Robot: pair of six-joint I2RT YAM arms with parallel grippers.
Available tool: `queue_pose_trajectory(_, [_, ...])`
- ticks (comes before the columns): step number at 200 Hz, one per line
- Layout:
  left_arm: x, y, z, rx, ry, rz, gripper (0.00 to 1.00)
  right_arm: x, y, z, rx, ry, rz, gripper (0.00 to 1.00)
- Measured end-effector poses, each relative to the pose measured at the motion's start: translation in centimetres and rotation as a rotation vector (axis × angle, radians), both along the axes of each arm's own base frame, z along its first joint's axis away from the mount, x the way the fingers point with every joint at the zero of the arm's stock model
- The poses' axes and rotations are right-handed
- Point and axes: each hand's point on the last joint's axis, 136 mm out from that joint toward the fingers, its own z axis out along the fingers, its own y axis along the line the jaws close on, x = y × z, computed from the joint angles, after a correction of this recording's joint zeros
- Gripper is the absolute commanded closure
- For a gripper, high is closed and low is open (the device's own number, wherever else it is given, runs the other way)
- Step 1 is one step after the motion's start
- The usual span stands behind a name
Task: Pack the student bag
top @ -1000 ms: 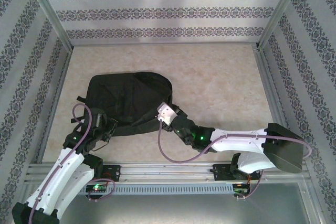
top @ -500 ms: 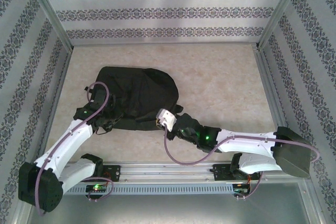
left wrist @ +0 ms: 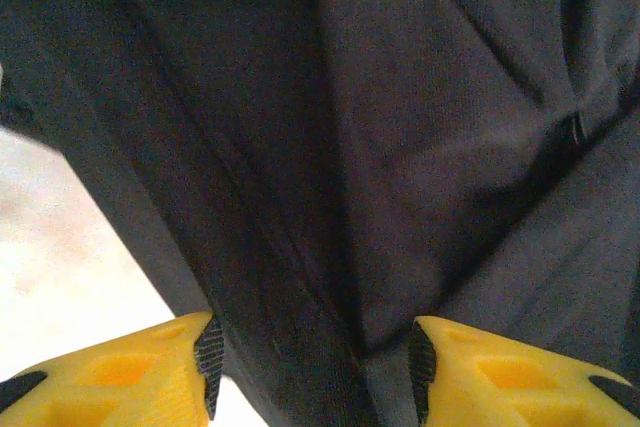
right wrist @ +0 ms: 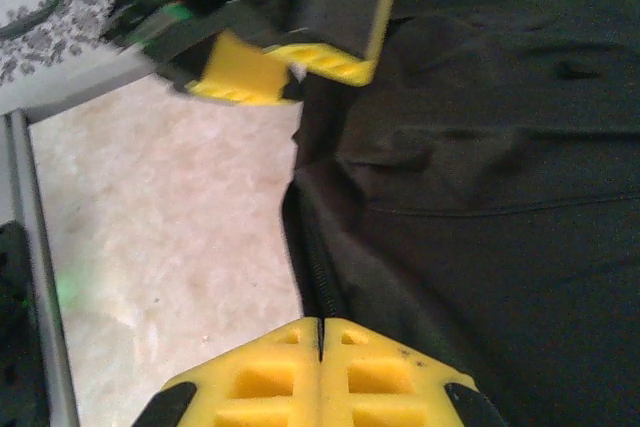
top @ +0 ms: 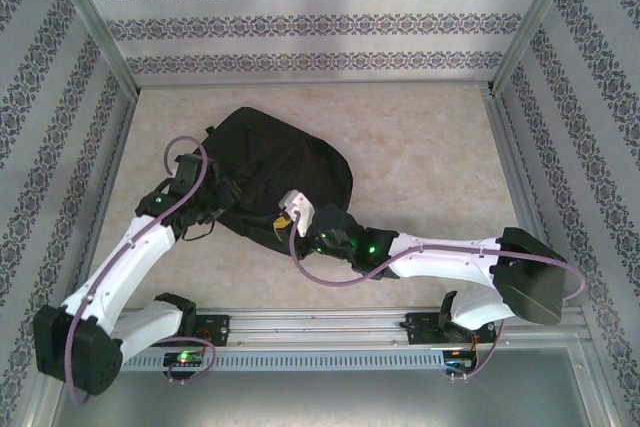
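The student bag (top: 285, 157) is a large black fabric backpack lying slumped on the table, left of centre. My left gripper (top: 218, 202) is at the bag's left side. In the left wrist view its yellow fingers (left wrist: 150, 367) stand apart, the gripper (left wrist: 312, 367) open with a fold of the bag's cloth (left wrist: 400, 147) lying loose between them. My right gripper (top: 280, 219) is at the bag's near edge. In the right wrist view it (right wrist: 321, 329) is shut on the zip seam of the bag (right wrist: 480, 197). The left gripper (right wrist: 300, 67) shows beyond it.
The beige tabletop (top: 430, 157) stretches to the right of the bag. Aluminium posts and patterned walls close in the left, right and back. A metal rail (top: 320, 325) carrying the arm bases runs along the near edge.
The bag has slid away from the near edge and turned, bunching up. My left gripper travelled outward with it and opened its jaws. My right gripper moved left, staying shut on the bag's edge.
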Motion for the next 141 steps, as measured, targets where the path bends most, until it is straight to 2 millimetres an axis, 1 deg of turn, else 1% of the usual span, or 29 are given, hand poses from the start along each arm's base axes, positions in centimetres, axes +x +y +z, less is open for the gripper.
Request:
queue_pose_trajectory(24, [-2.2, -1.0, -1.1, -0.127, 0.041, 0.033, 0.54, 0.9, -0.3, 0.4, 0.059, 0.061, -0.062, 1.00])
queue_pose_trajectory(41, [-3.7, -1.8, -2.2, -0.200, 0.078, 0.059, 0.55, 1.0, -0.3, 0.6, 0.094, 0.089, -0.079, 1.00])
queue_pose_trajectory(56, [-4.5, -2.8, -2.5, -0.249, 0.091, 0.070, 0.55, 1.0, -0.3, 0.6, 0.114, 0.110, -0.089, 1.00])
queue_pose_trajectory(73, [-4.5, -3.7, -2.2, -0.287, 0.089, 0.077, 0.54, 1.0, -0.4, 0.4, 0.125, 0.124, -0.095, 1.00])
queue_pose_trajectory(98, [-4.0, -5.1, -2.0, -0.333, 0.085, 0.077, 0.55, 1.0, -0.3, 0.6, 0.145, 0.134, -0.100, 1.00])
queue_pose_trajectory(124, [-3.7, -6.3, -2.6, -0.346, 0.099, 0.074, 0.59, 1.0, -0.3, 0.4, 0.157, 0.144, -0.105, 1.00])
queue_pose_trajectory(141, [-3.8, -6.8, -3.0, -0.343, 0.104, 0.072, 0.64, 0.9, -0.5, 0.1, 0.152, 0.148, -0.108, 1.00])
